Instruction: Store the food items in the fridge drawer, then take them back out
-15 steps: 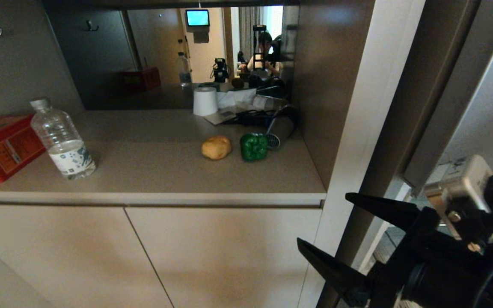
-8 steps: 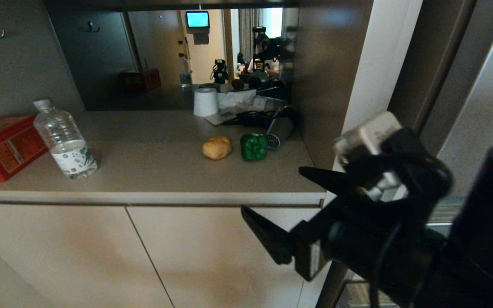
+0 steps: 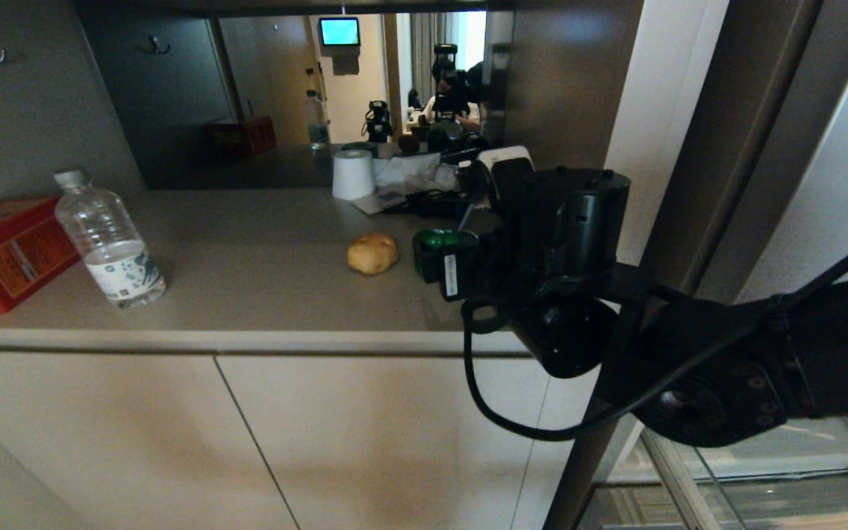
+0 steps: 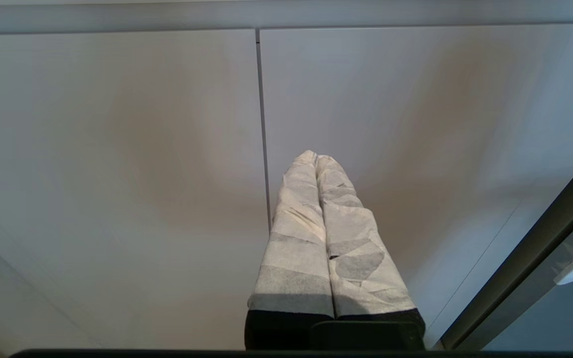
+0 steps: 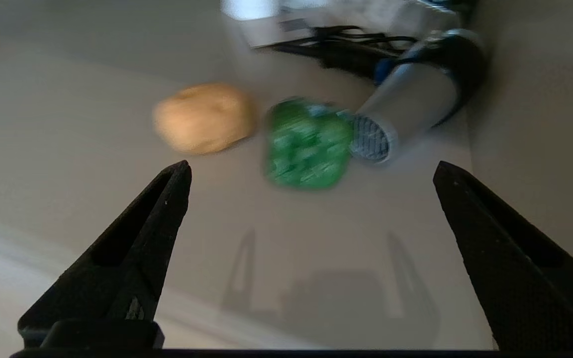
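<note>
The food items lie side by side on the beige counter [image 3: 262,287]: a tan potato [image 3: 372,253] [image 5: 202,117] and a green bell pepper [image 3: 433,239] [image 5: 309,144] to its right. My right arm's wrist [image 3: 556,243] hangs over the counter's right end and covers part of the pepper in the head view. The right gripper [image 5: 311,166] is open and empty, a short way in front of the pepper, which lies roughly centred between its fingers. A see-through part of the fridge drawer [image 3: 733,478] shows at the lower right. The left gripper [image 4: 315,156] is shut, parked facing the cabinet doors.
A silver hair dryer [image 5: 406,109] with black cable lies right behind the pepper. A white paper roll [image 3: 353,174] stands at the back. A water bottle [image 3: 109,239] and red tin [image 3: 4,250] sit at the left. The niche's brown side wall [image 3: 564,88] bounds the counter's right.
My right arm has risen from the lower right and swung left over the counter's right end, towards the pepper. Its jaws have stayed open. The food items have not moved.
</note>
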